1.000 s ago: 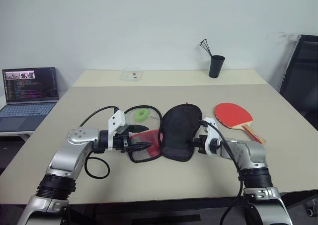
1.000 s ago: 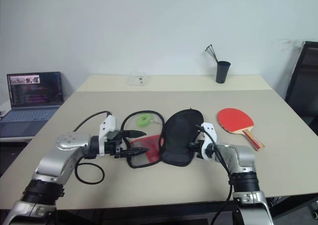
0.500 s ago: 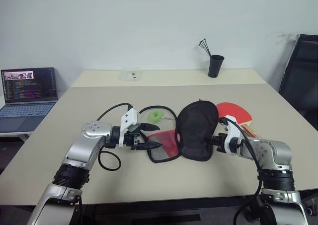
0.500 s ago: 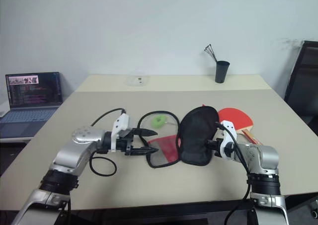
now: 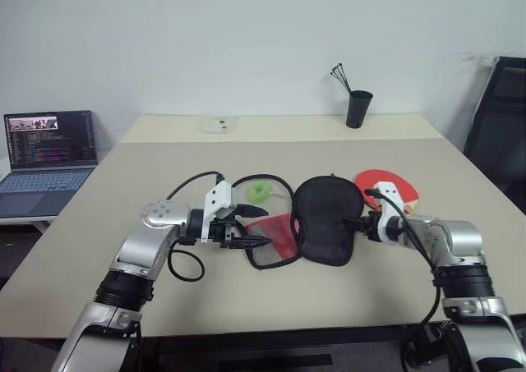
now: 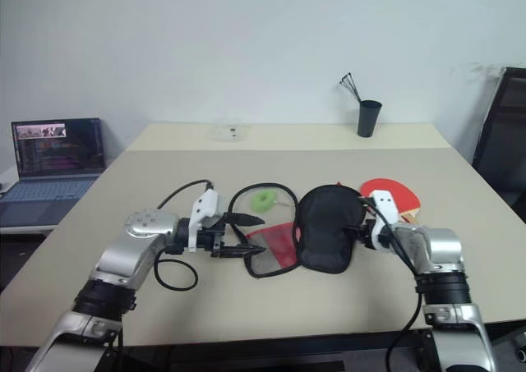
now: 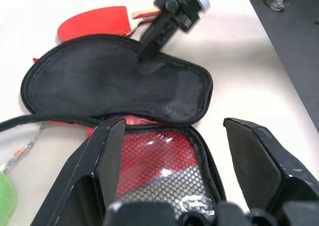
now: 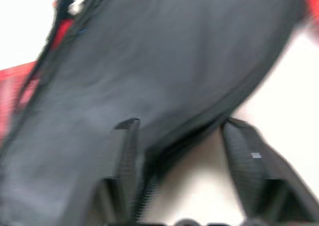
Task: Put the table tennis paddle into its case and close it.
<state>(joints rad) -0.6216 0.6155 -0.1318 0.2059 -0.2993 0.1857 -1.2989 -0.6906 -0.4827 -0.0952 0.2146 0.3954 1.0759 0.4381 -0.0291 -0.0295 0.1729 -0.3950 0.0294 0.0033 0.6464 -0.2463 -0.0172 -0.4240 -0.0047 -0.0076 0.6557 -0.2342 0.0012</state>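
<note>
The case (image 5: 316, 228) lies unzipped and spread open in the middle of the beige counter (image 5: 271, 154), its black flap turned out toward the robot's right and the red mesh side (image 5: 275, 239) lying flat toward its left. The table tennis paddle (image 5: 393, 190) rests on the counter just beyond the black flap's far right edge (part of its red face is hidden behind the right arm). The right gripper (image 5: 358, 222) sits at the flap's right edge; in its wrist view the jaws stand apart with the flap's zipped rim between them, not pinched. The left gripper (image 5: 251, 227) hovers at the mesh side's near-left rim, jaws spread wide and grasping nothing. A green pull tag (image 5: 260, 193) lies at the far end of the mesh side, inside the case's black rim. At the counter's back right stands a black cup (image 5: 357, 108) of sticks.
</note>
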